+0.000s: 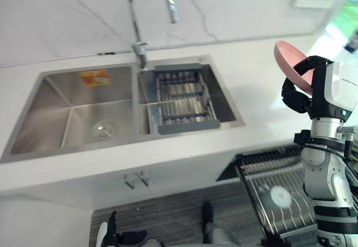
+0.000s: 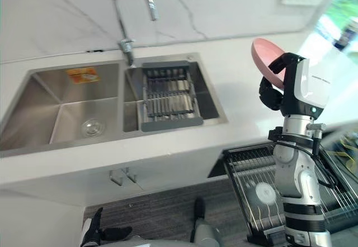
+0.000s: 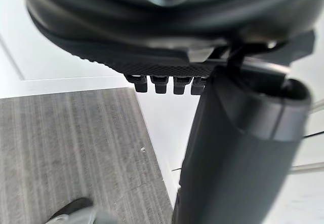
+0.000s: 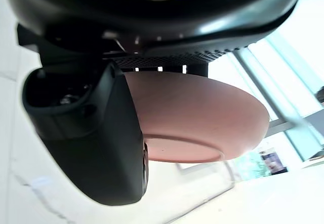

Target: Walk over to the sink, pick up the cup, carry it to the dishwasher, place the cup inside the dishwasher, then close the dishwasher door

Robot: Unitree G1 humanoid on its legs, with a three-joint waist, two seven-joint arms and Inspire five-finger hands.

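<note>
**Op:** Over the counter (image 1: pixel 251 99), right of the sink (image 1: pixel 72 118), that's where my right hand (image 2: pixel 273 88) is; fingers curled round the rim of a pink bowl (image 2: pixel 262 54), thumb across its face; it's a bowl I see, not a cup.

**Spotter:** And the left?

**Op:** Left hand (image 3: pixel 167 57) hangs low near the floor; looks relaxed, holding nothing.

**Spotter:** So which step are we on?

**Op:** The carry, I'd say; the bowl is lifted clear of the sink and tilted on edge; nothing else sits in the basins but the grey drain rack (image 1: pixel 184 99).

**Spotter:** Where's the dishwasher?

**Op:** Lower right; its wire rack (image 1: pixel 268 171) is pulled out, with a white cup upturned in it.

**Spotter:** Next move?

**Op:** Turn right and bring the arm down over that rack; pick a free slot beside the cup, not on top of it; ease the grip only once the bowl rests on the wires; the door comes after.
</note>
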